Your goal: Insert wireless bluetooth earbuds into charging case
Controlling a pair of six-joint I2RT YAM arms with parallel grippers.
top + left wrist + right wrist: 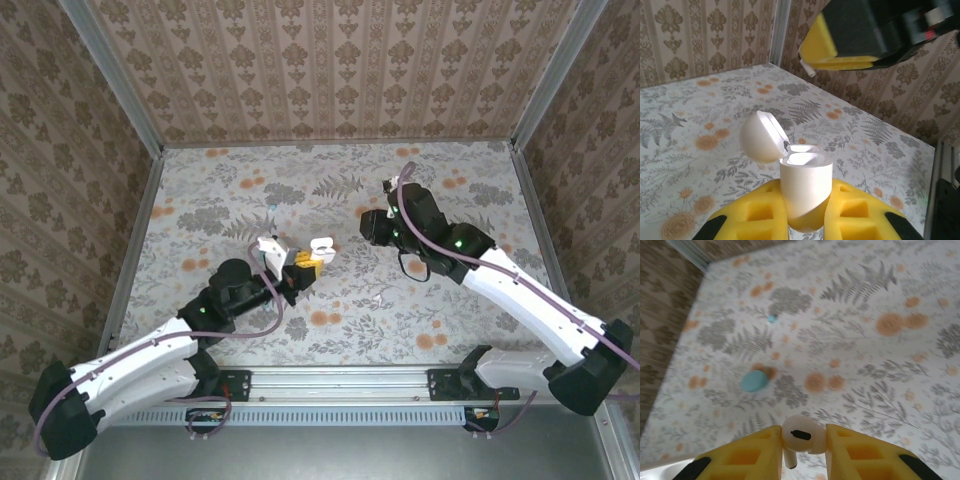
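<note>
left gripper (pixel 807 212): yellow pads pinch the white charging case (pixel 805 185) from both sides, low on its body
white charging case: upright between the pads, off the table (pixel 880 390), mouth facing up
lid (pixel 760 137): flipped open, hinged back to the left in the left wrist view
right gripper (pixel 802 447): yellow pads clamp the white earbud (pixel 800 434), stem pointing down between them
white earbud: held in the air, not in the case; the top view shows the right gripper well apart from the case, on its right
right gripper seen from the left wrist: overhead, with a white stem poking out at the pad edge
teal bud (pixel 772 318): lies loose on the table, blurred
teal oval piece (pixel 755 381): on the table near the teal bud, not touching it
</note>
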